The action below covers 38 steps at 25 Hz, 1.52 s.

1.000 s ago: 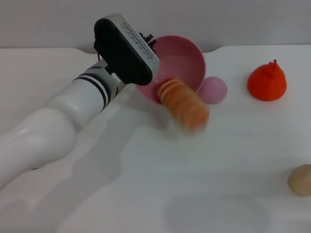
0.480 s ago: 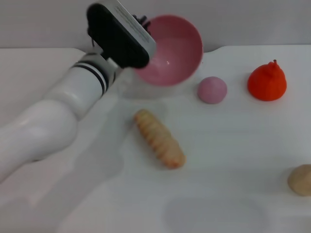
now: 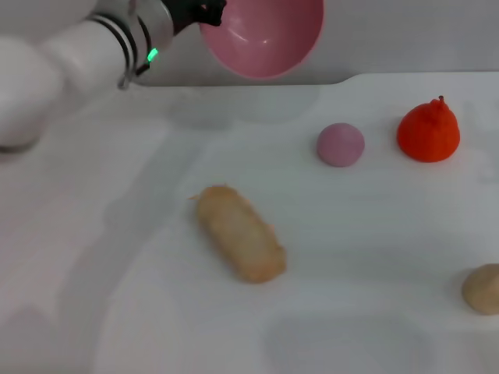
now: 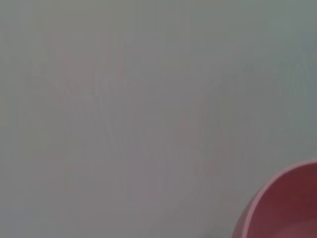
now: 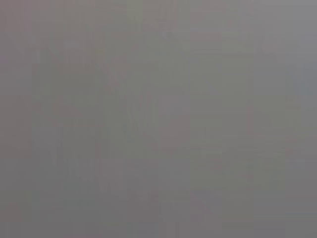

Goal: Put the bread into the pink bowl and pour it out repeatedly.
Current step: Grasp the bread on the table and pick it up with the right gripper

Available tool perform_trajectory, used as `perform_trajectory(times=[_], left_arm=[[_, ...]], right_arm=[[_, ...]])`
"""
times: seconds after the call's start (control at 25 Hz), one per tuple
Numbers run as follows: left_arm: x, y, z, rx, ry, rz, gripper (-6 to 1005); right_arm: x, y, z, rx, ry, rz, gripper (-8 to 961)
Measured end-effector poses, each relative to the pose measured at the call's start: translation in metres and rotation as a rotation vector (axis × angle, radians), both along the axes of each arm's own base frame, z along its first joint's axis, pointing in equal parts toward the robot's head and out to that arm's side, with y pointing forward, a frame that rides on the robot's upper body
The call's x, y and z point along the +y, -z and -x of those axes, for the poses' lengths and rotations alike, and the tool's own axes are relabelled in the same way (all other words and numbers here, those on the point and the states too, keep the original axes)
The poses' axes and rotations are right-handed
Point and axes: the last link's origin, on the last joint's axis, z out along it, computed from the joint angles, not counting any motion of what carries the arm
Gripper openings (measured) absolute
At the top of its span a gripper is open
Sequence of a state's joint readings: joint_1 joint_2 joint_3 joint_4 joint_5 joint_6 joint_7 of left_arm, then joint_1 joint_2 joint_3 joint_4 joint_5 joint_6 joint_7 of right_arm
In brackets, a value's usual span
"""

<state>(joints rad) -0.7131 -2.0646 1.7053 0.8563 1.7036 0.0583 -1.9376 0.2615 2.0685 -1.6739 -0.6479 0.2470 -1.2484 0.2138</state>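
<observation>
The bread (image 3: 238, 243) lies on the white table in the head view, plain pale tan side up, slanting from upper left to lower right. The pink bowl (image 3: 269, 35) hangs in the air well above and behind it, tipped so its glossy, empty inside faces me. My left gripper (image 3: 209, 14) is shut on the bowl's left rim at the top of the view, with the white arm reaching in from the top left. In the left wrist view a piece of the pink bowl (image 4: 287, 208) shows against a grey background. The right gripper appears in no view.
A small pink ball (image 3: 340, 144) rests to the right of the bread. An orange pear-shaped toy (image 3: 428, 131) stands further right. A beige lump (image 3: 483, 288) sits at the right edge. The table's back edge (image 3: 234, 86) runs below the bowl.
The bread dropped out of the bowl onto the table and rolled to its plain side. My left arm lifted the bowl up and back, away from the table.
</observation>
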Motion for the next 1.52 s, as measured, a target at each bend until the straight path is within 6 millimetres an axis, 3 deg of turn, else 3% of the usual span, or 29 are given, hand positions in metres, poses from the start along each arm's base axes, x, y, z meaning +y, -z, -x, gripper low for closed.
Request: perform_trajectory(times=[0.16, 0.44, 0.52, 0.76, 0.84, 1.12, 1.52], left_arm=[[0.014, -0.016, 0.004, -0.153, -0.075, 0.139, 45], [0.016, -0.021, 0.004, -0.207, -0.089, 0.206, 45], [0.019, -0.047, 0.009, -0.273, -0.149, 0.324, 45], [0.022, -0.065, 0.017, -0.246, -0.211, 0.363, 45], [0.024, -0.083, 0.028, -0.184, -0.295, 0.381, 45], [0.021, -0.11, 0.054, -0.096, -0.441, 0.375, 46], [0.011, -0.109, 0.07, -0.098, -0.479, 0.388, 46]], right_arm=[[0.003, 0.008, 0.0, -0.018, 0.017, 0.041, 519], [0.012, 0.024, 0.008, -0.105, 0.029, 0.142, 518], [0.014, 0.029, 0.009, -0.131, 0.04, 0.172, 518], [0.023, 0.046, 0.016, -0.19, 0.049, 0.308, 518], [0.027, 0.05, 0.019, -0.215, 0.06, 0.365, 518], [0.039, 0.068, 0.035, -0.348, 0.164, 0.575, 518], [0.053, 0.085, 0.041, -0.306, 0.217, 0.941, 519]])
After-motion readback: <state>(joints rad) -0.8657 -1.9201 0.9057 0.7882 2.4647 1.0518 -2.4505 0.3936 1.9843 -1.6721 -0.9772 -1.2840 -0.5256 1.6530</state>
